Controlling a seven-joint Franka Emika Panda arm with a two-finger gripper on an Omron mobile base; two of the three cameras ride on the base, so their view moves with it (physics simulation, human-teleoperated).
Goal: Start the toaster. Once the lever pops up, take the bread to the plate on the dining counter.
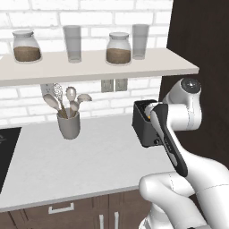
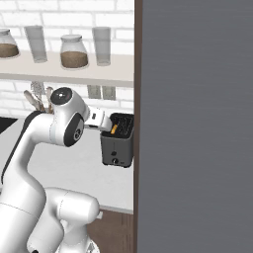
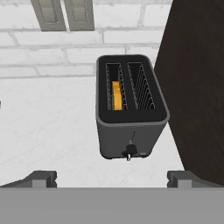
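Note:
The dark toaster (image 3: 129, 127) stands on the pale worktop against a tall dark panel, and is also seen as the toaster (image 1: 142, 129) and the toaster (image 2: 117, 146). An orange-golden slice of bread (image 3: 116, 95) sits deep in its left slot, and the bread (image 2: 114, 129) peeks out there too. A small lever knob (image 3: 129, 152) sits low on the narrow front face. My gripper (image 3: 113, 178) hovers above and in front of the toaster, open, with nothing between its fingertips (image 3: 43, 178). The plate and the dining counter are out of view.
A tall dark cabinet side (image 3: 197, 87) rises right next to the toaster. A grey utensil holder (image 1: 69, 124) stands to the left on the worktop, below a shelf (image 1: 89, 67) with jars and glasses. Wall sockets (image 3: 65, 13) sit behind. A black hob edge (image 1: 6, 147) lies far left.

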